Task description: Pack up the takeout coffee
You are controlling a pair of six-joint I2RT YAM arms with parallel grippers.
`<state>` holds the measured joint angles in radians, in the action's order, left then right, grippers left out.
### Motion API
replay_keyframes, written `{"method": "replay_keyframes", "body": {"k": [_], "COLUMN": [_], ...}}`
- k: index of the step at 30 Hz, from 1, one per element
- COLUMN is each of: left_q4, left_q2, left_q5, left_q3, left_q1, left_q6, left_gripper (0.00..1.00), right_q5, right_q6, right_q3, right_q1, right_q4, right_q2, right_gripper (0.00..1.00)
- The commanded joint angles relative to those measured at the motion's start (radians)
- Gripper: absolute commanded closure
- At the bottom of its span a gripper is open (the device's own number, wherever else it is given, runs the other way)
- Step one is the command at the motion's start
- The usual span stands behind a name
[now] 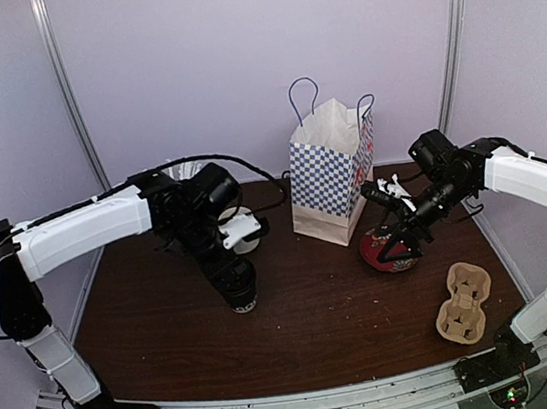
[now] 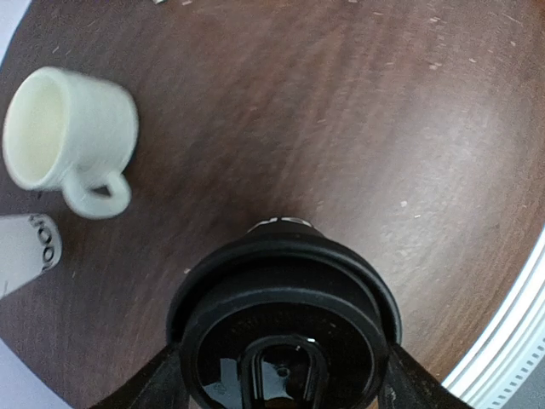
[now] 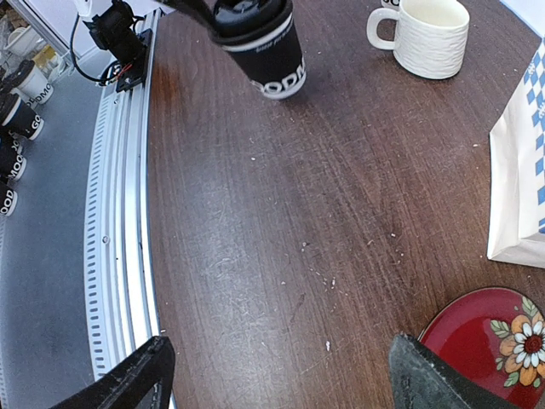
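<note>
Black takeout coffee [image 3: 271, 60], white lettering, black lid [image 2: 285, 332], in left claw [image 2: 285, 385]; right claw [image 3: 281, 379] splayed.

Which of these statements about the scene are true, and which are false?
1. The left gripper grips the takeout coffee. True.
2. The right gripper holds the mug. False: it is open and empty near the red plate; the mug stands on the table.
3. The paper bag stands upright. True.
4. The cup carrier is inside the bag. False: it lies on the table by the right arm's base.
</note>
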<state>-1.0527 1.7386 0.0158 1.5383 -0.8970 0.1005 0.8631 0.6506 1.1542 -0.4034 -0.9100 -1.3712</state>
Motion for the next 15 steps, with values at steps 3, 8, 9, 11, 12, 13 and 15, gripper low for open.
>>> {"method": "replay_keyframes", "body": {"k": [3, 8, 9, 11, 12, 13, 15], "left_q4": [-0.006, 0.026, 0.032, 0.035, 0.035, 0.035, 0.036], "left_q2": [-0.144, -0.192, -0.198, -0.203, -0.204, -0.202, -0.197], "left_q5": [0.091, 0.104, 0.107, 0.127, 0.140, 0.149, 0.151], "left_q3": [-0.109, -0.185, -0.195, -0.207, -0.211, -0.215, -0.222], "left_q1": [0.182, 0.338, 0.364, 0.405, 0.421, 0.437, 0.473], "left_q6": [-0.131, -0.210, -0.218, -0.227, -0.229, -0.229, -0.232], "left_gripper": [0.29, 0.29, 0.29, 0.29, 0.29, 0.29, 0.29], "right_q5": [0.007, 0.008, 0.007, 0.007, 0.006, 0.005, 0.003], "right_q6": [-0.002, -0.002, -0.002, -0.003, -0.003, -0.003, -0.003], "right_q3": [0.001, 0.001, 0.000, -0.001, -0.001, -0.001, -0.002], "right_q1": [0.002, 0.002, 0.002, 0.002, 0.002, 0.002, 0.002], "right_q4": [0.000, 0.001, 0.000, 0.000, 0.000, 0.000, 0.001], "right_q2": [-0.003, -0.003, -0.003, -0.002, 0.000, 0.001, 0.001], "right_gripper": [0.10, 0.10, 0.10, 0.10, 0.10, 0.10, 0.10]}}
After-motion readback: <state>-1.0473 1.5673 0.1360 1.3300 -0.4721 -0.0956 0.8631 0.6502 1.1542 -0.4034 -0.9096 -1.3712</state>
